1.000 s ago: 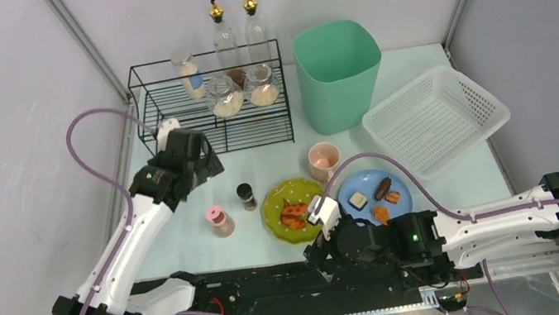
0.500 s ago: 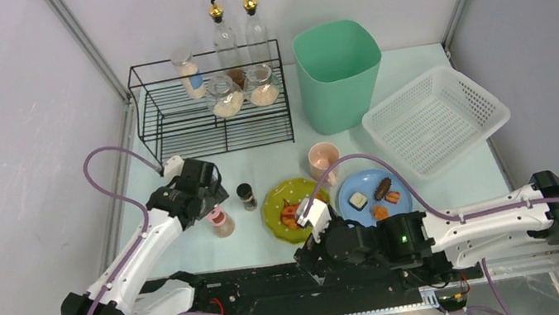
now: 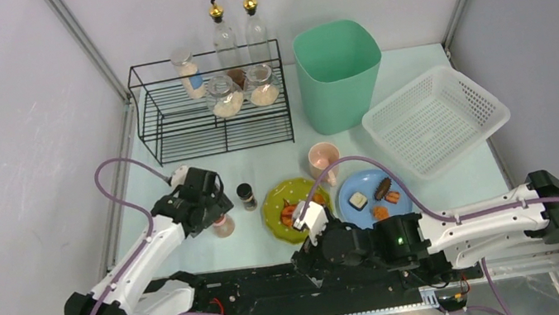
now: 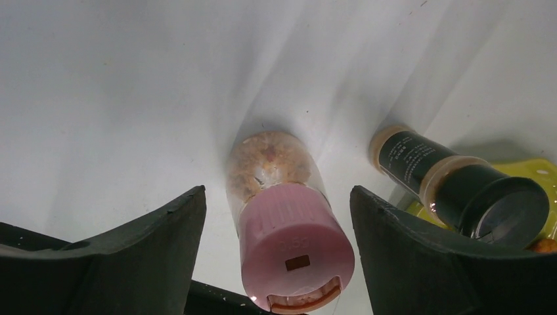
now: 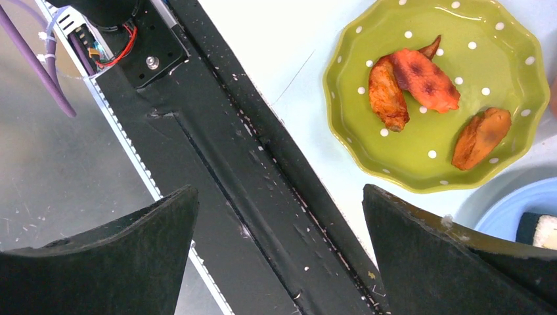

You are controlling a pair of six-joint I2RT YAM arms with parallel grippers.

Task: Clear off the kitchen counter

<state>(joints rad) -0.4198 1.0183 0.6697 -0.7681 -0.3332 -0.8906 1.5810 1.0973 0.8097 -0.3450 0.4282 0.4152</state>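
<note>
L gripper (image 4: 276, 197) stands around the jar (image 4: 295, 252) near front edge of counter (image 3: 259, 156), jaws wide, not touching, probably ready to grasp. R gripper (image 5: 279, 197): wide open, empty.

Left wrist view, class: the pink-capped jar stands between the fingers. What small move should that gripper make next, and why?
Probably close the left gripper on the pink-capped jar. It stands upright on the kitchen counter between the fingers with a gap on each side, so it is not gripped yet. The dark-capped bottle stands clear to one side.
</note>
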